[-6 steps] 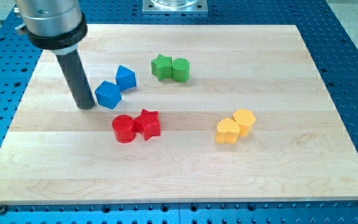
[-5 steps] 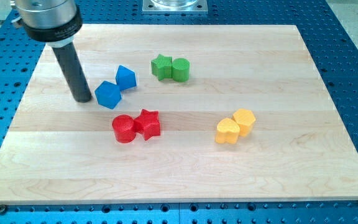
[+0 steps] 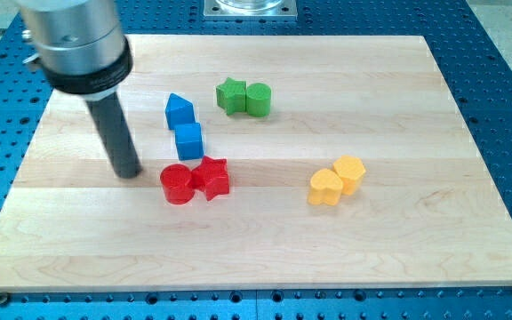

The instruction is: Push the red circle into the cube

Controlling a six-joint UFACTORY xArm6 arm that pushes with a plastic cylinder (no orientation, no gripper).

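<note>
The red circle (image 3: 177,184) lies on the wooden board (image 3: 398,240), touching a red star (image 3: 212,176) on its right. The blue cube (image 3: 188,141) stands just above them, a short gap from the red circle. A second blue block, pointed on top (image 3: 179,110), sits just above the cube. My tip (image 3: 129,172) rests on the board to the left of the red circle, a small gap away, and lower left of the cube.
A green star (image 3: 230,95) and a green cylinder (image 3: 259,99) touch each other near the view's top middle. Two yellow blocks (image 3: 336,180) sit together at the right. The blue perforated table (image 3: 505,80) surrounds the board.
The blue cube has shifted right and turned, now below the other blue block. My tip has moved down and a little right, from beside the cube to left of the red circle.
</note>
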